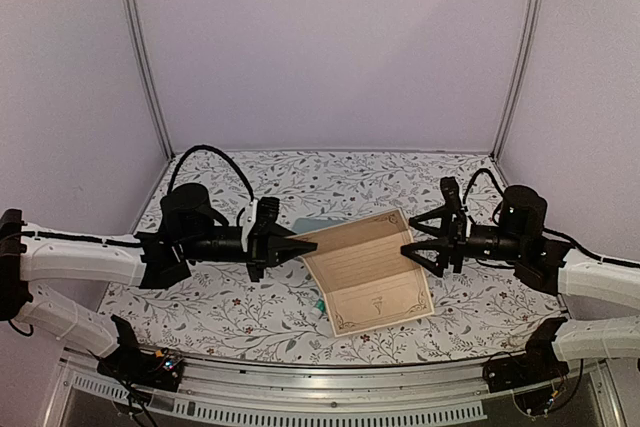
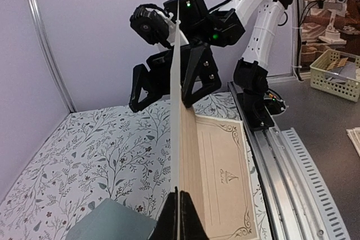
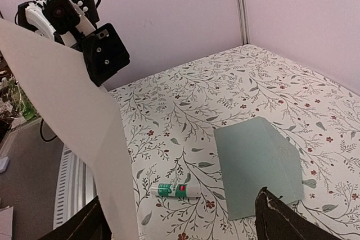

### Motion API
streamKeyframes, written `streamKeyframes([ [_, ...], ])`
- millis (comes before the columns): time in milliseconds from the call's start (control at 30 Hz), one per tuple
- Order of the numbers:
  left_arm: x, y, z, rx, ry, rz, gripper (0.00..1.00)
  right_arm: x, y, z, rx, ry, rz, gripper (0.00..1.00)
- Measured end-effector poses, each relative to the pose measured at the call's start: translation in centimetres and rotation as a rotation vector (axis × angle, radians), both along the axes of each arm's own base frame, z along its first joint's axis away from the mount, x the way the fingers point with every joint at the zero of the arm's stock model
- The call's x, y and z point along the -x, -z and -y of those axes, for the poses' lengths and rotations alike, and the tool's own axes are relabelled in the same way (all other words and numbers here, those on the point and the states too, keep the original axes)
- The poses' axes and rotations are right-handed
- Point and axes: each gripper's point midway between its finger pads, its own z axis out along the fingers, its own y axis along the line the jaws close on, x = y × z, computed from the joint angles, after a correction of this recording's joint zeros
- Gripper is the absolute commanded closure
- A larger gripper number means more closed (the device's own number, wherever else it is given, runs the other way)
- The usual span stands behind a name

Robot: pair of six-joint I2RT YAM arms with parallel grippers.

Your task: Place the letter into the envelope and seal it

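- Letter (image 1: 365, 267) is mid-frame in the top view, creased. One half hangs clear of the table (image 1: 230, 297); the other is held upright between both grippers.
- I judge it light, thin and floppy, quick to crease or tear. It is best pinched gently at an edge, near the fold.
- Left gripper (image 2: 179, 200) is clamped on the upright half's near edge.
- Right gripper (image 2: 166, 96) straddles the far edge, fingers spread, not pinching.
- Envelope (image 3: 259, 167) lies flat at lower right of the right wrist view, apart from the letter. Glue stick (image 3: 174, 190) lies just left of it.
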Motion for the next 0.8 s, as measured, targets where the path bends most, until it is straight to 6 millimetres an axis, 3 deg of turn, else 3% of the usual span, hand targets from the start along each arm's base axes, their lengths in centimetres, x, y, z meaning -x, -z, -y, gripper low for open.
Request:
streamKeyframes([
  [133, 0.5, -0.6, -0.4, 0.025, 0.014, -0.005, 1.00, 0.7, 0.3, -1.2, 0.006, -0.100, -0.010, 0.36],
  [367, 0.3, -1.3, -0.6, 0.055, 0.005, -0.002, 1.00, 2.0, 1.4, -2.4, 0.009, -0.227, -0.079, 0.78],
  [567, -0.1, -1.3, -0.5, 0.063, -0.012, 0.003, 0.99, 2.4, 0.7, -2.6, -0.020, -0.254, -0.088, 0.98],
  [633, -0.2, -1.0, -0.4, 0.058, -0.014, -0.002, 0.96, 2.4, 0.5, -2.6, -0.029, -0.252, -0.093, 1.00],
  [700, -0.3, -0.7, -0.3, 0.050, -0.015, -0.006, 0.88, 2.3, 0.3, -2.6, -0.037, -0.249, -0.107, 1.00],
  [800, -0.5, -0.1, -0.2, 0.035, -0.018, -0.015, 0.57, 2.4, 0.1, -2.7, -0.048, -0.249, -0.115, 1.00],
])
